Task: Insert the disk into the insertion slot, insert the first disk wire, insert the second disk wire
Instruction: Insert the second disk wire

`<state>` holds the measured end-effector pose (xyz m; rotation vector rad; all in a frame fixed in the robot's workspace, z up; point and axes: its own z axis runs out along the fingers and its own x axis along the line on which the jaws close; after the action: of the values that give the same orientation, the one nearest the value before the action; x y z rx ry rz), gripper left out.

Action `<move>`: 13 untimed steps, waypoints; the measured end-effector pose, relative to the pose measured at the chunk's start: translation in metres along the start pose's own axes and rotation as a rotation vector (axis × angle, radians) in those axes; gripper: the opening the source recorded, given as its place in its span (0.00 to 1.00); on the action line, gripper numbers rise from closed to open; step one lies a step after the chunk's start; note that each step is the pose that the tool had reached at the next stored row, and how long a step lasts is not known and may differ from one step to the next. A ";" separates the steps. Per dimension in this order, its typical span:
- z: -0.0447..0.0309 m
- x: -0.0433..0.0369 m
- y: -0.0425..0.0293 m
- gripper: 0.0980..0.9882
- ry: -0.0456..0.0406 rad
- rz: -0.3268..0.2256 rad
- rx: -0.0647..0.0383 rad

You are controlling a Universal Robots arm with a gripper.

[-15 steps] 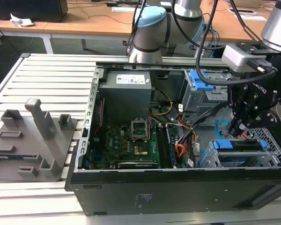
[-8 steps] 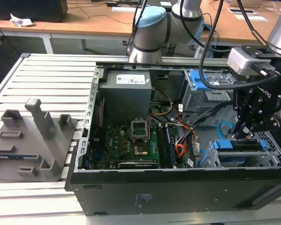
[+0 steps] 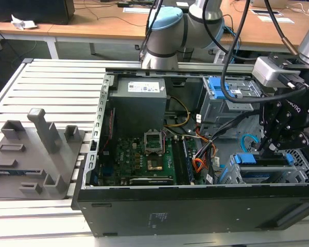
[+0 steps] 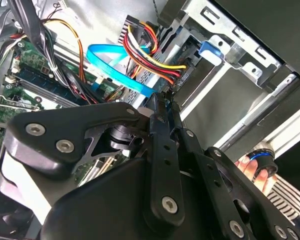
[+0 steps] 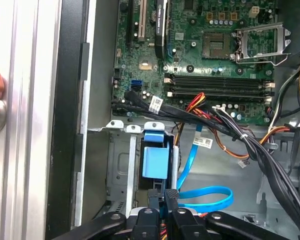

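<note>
In both wrist views the gripper (image 4: 162,102) has its fingers (image 5: 171,196) nearly closed at the drive cage's mouth. Just beyond, the light blue second disk wire (image 5: 205,197) loops, with the motherboard (image 5: 210,55) farther off.

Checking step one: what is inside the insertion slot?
In the first wrist view the insertion slot holds a disk with a blue handle. The gripper covers its rear end, so any plugged connectors cannot be seen there.

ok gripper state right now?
Gripper: nearly shut, fingertips at the wire bundle's plug by the drive cage; whether it actually grips the plug cannot be told.
</note>
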<state>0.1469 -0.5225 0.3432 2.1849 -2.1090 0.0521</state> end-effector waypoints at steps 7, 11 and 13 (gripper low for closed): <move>0.0017 0.0013 -0.0034 0.07 -0.0130 0.004 0.000; 0.0030 0.0074 -0.0041 0.07 -0.0128 0.004 0.000; 0.0044 0.0089 -0.0041 0.07 -0.0129 0.005 0.000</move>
<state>0.1512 -0.5317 0.3395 2.1857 -2.1211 0.0383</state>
